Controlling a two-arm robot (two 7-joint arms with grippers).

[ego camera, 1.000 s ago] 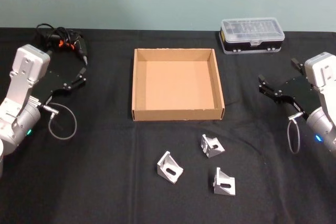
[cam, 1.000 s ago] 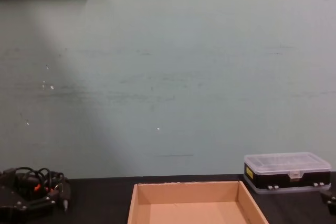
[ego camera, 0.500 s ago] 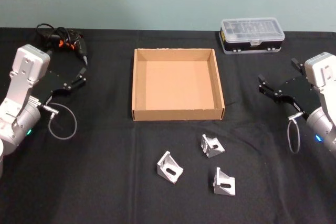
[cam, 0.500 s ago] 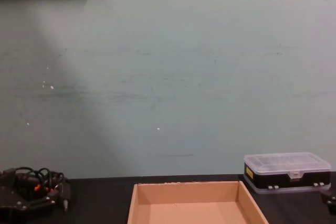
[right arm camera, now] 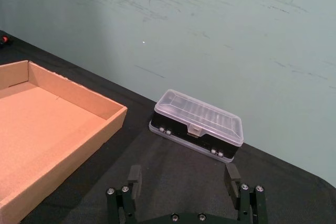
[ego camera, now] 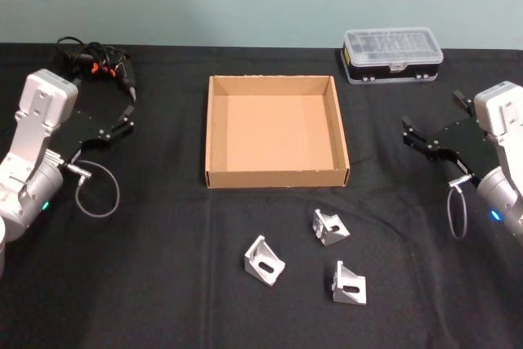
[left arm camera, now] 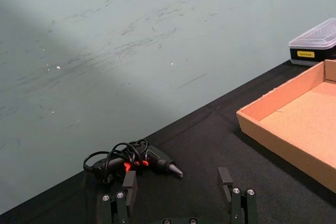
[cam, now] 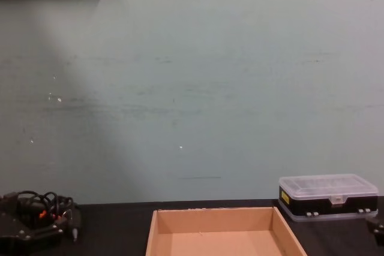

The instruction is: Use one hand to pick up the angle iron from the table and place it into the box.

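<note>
Three silver angle irons lie on the black table [ego camera: 163, 284] in front of the box: one at the left [ego camera: 263, 261], one nearer the box [ego camera: 330, 226], one at the right [ego camera: 349, 283]. The tan cardboard box [ego camera: 276, 176] sits mid-table with nothing in it, also seen in the chest view [cam: 216, 213]. My left gripper [ego camera: 104, 104] hovers at the table's left side, open and holding nothing [left arm camera: 177, 182]. My right gripper [ego camera: 431, 114] is at the right side, open too, with nothing between its fingers [right arm camera: 184, 174]. Both are well away from the angle irons.
A clear-lidded plastic case [ego camera: 393, 55] with a black base stands at the back right, beyond the right gripper [right arm camera: 198, 125]. A black power tool with a tangled cord [ego camera: 98, 63] lies at the back left, just beyond the left gripper [left arm camera: 137, 161].
</note>
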